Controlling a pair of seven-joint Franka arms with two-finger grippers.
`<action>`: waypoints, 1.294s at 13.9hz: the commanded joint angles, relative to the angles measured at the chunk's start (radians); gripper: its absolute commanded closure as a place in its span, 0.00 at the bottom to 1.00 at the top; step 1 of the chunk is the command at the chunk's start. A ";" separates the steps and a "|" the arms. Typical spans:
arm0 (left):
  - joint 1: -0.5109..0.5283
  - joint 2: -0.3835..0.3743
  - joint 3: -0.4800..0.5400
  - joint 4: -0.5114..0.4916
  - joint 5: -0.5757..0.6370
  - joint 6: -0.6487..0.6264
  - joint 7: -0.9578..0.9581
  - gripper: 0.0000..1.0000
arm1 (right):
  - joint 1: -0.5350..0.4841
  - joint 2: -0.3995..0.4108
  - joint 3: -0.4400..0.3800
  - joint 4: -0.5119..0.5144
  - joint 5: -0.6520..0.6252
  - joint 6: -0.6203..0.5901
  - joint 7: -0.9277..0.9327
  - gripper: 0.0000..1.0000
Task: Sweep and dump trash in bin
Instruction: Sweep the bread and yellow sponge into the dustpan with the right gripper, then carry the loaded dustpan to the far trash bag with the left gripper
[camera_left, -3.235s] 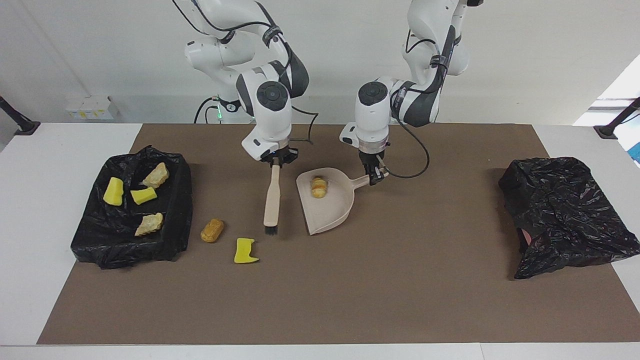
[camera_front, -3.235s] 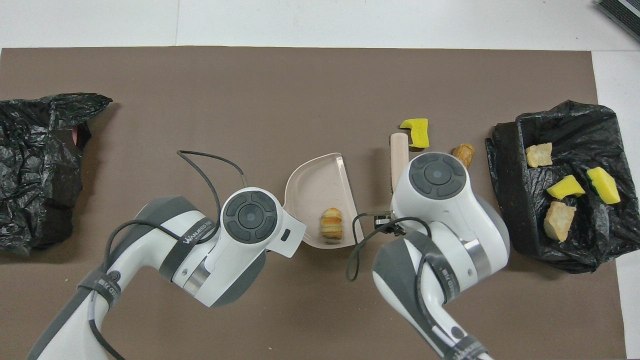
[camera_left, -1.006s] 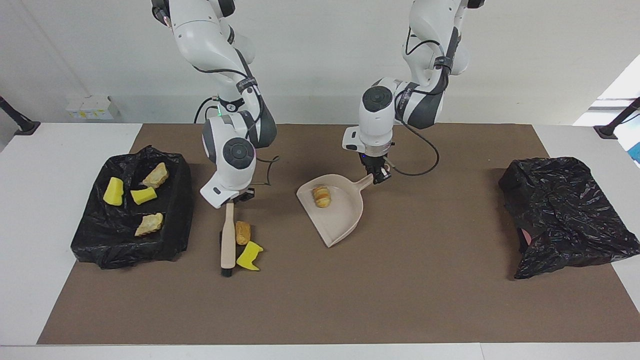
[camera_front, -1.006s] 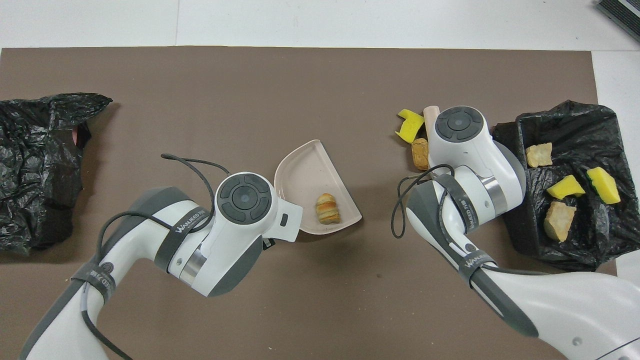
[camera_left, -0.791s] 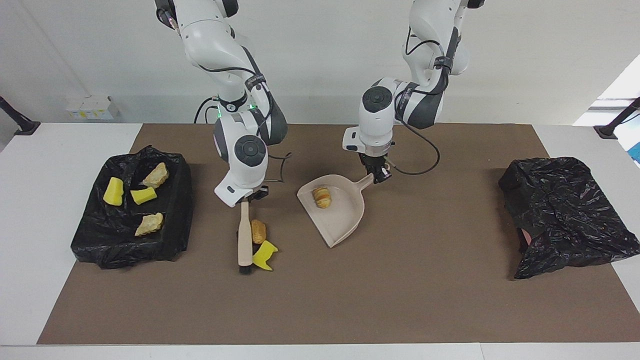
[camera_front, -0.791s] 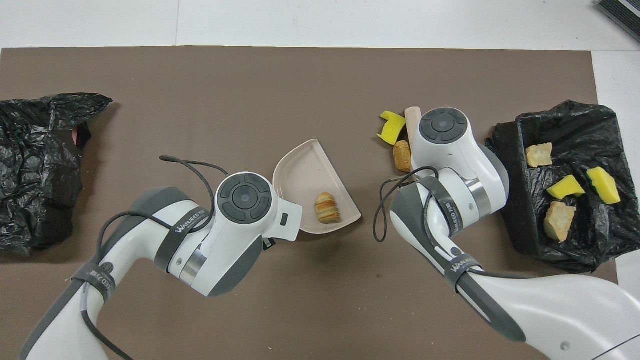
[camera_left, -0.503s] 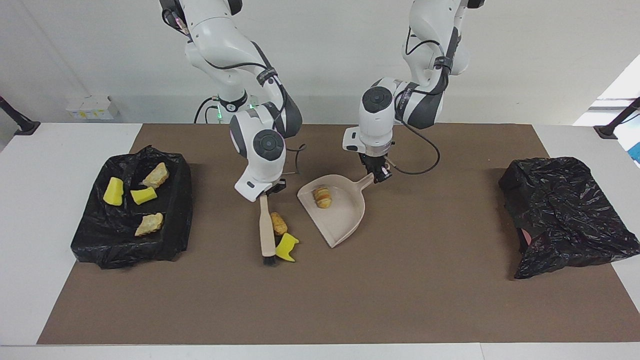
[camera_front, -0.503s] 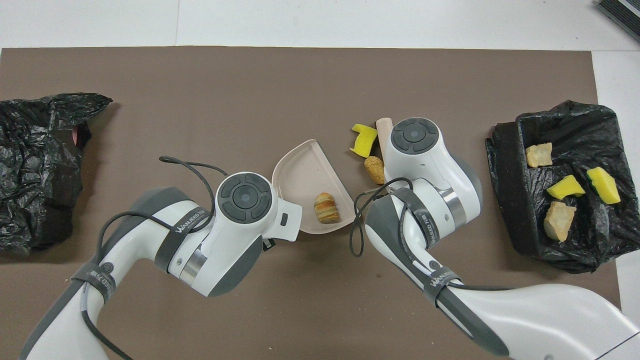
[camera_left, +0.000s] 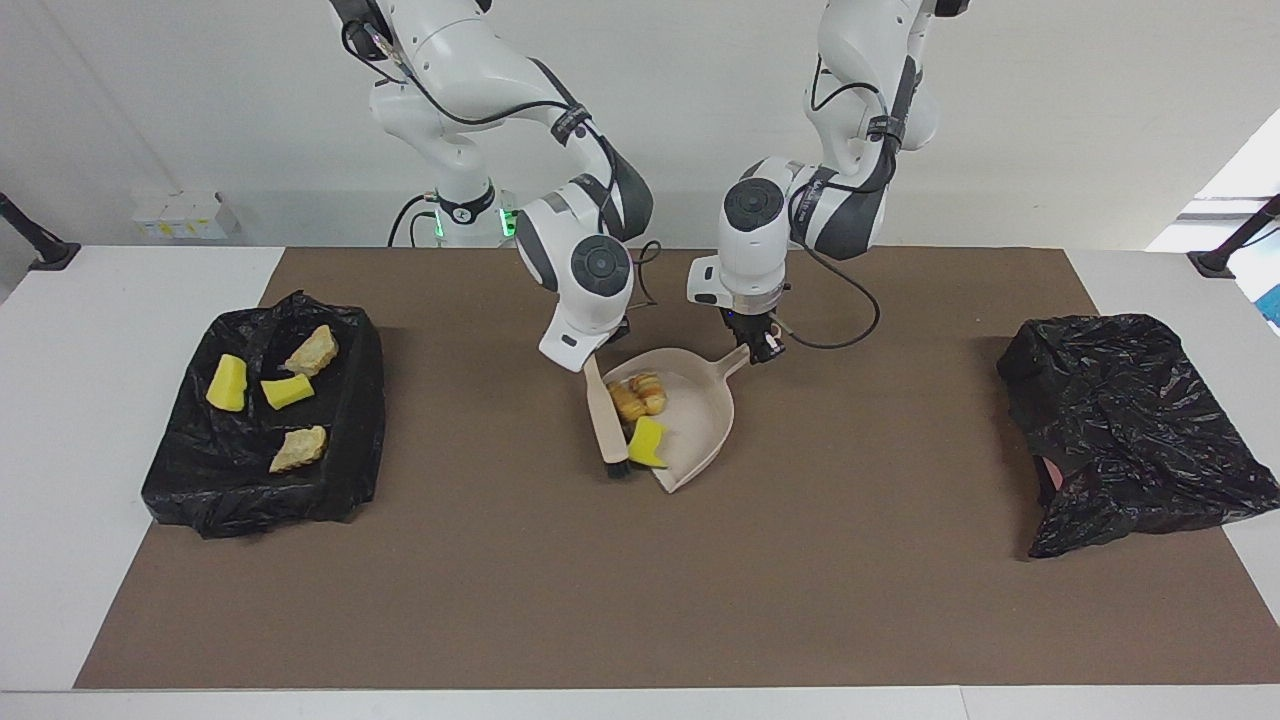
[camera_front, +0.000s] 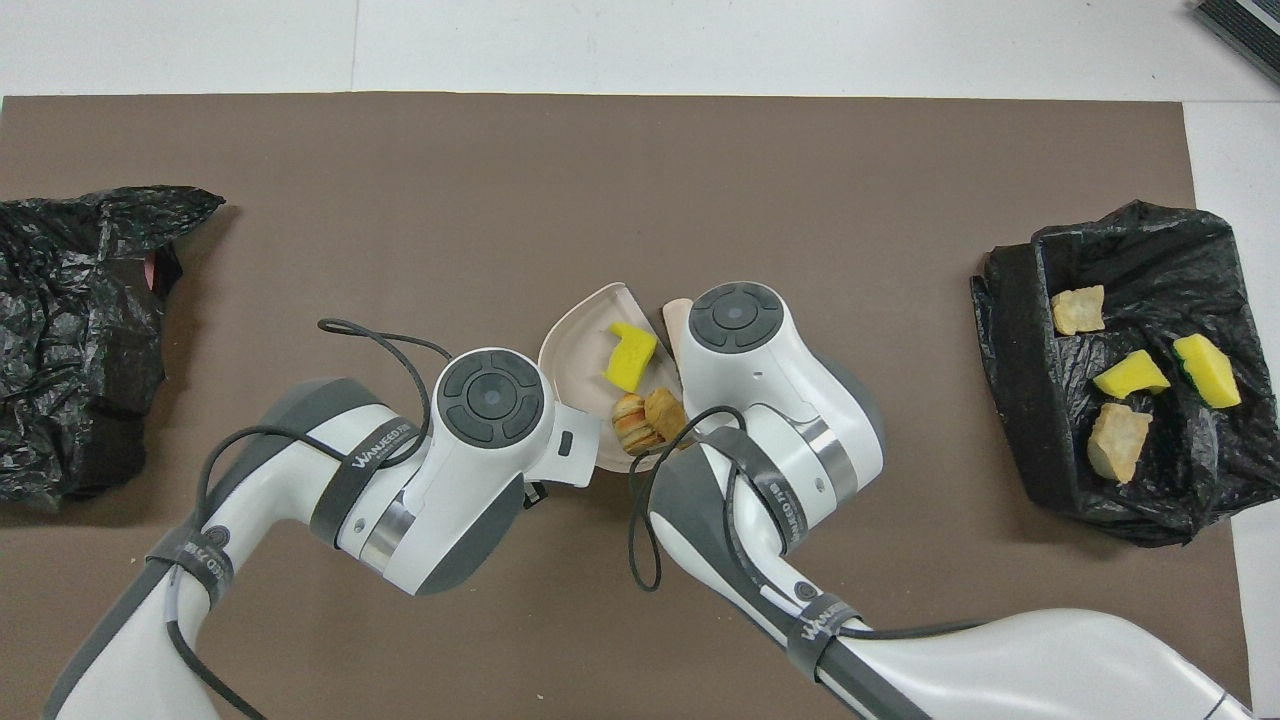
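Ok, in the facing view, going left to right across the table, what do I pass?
Black-lined bin holding four trash bits → brush in the right hand → dustpan with three bits, its handle in the left hand → crumpled black bag.

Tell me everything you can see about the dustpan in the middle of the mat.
The dustpan is beige, plastic-looking, a shallow scoop with a raised rim and a short handle. It rests on the brown mat mid-table, handle toward the robots, shut in the left gripper. Inside lie a yellow sponge chunk and two golden-brown bread pieces. The brush, shut in the right gripper, lies along its open edge on the right arm's side.
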 joint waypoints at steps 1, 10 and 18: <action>0.000 -0.027 0.002 -0.033 -0.007 -0.001 -0.006 1.00 | -0.011 -0.028 0.026 -0.001 0.071 -0.027 -0.024 1.00; 0.095 -0.002 0.002 -0.026 -0.045 0.129 0.236 1.00 | -0.073 -0.158 0.020 0.002 0.085 -0.081 -0.024 1.00; 0.264 -0.014 0.002 0.193 -0.082 -0.088 0.535 1.00 | -0.031 -0.279 0.025 -0.072 0.099 -0.156 0.166 1.00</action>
